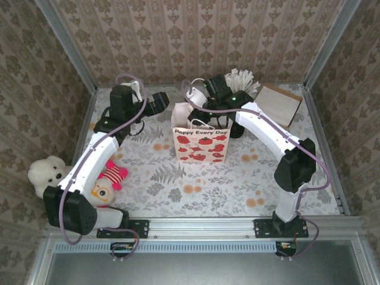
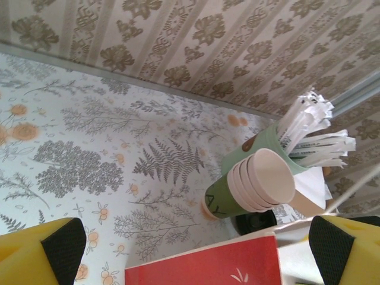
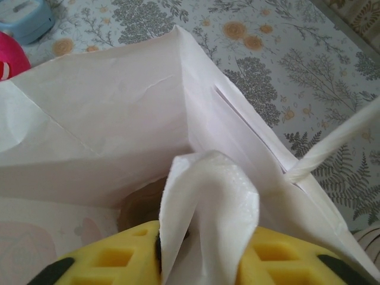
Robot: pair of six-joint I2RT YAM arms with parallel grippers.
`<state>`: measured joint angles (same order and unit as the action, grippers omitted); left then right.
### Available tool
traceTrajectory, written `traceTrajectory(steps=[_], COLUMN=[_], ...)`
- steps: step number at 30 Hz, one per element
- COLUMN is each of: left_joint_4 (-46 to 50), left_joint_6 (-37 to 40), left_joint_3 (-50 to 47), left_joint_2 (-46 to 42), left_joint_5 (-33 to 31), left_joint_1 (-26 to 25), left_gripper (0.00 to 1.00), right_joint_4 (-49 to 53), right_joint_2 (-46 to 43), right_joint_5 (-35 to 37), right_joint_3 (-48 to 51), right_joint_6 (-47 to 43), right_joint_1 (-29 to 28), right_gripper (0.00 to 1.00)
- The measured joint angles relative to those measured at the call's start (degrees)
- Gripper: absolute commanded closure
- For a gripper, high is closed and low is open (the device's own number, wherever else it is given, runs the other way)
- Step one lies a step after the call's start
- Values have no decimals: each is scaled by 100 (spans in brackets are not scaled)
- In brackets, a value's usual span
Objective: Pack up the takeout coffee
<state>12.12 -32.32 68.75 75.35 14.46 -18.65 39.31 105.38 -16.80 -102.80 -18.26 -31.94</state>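
1. The coffee cup (image 1: 237, 130) is brown.
2. It sits inside the paper bag (image 1: 200, 142), below the right claw, and is partly hidden.

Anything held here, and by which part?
In the right claw sits a white napkin, by one end; whether gripped cannot be told. The left claw holds nothing.
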Motion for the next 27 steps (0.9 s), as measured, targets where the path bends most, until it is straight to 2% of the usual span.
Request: traceTrajectory(steps=[1,5,8,18,27], left_joint_4=[-33,-129,-127,-57,37], left_joint_6=[46,214,304,588,754], left_joint_3=[-2,-2,-2,44,195], left_joint_2=[-13,-22,-22,48,269], left_joint_5=[70,262,339,717,994], left_joint_1=[0,-7,-35,-118,-278], left_gripper=[0,0,0,0,1], right_joint_4=[0,2,9,337,420], right_joint_2=[-11,-153,-289,-365,-50], right_joint_5=[20,74,160,605,-127], right_joint_3=[0,35,44,214,179], right_joint_6=[-2,-92,-107,-90,46], right_joint_1=[0,0,0,0,-63], right_gripper=[66,85,92,93,90])
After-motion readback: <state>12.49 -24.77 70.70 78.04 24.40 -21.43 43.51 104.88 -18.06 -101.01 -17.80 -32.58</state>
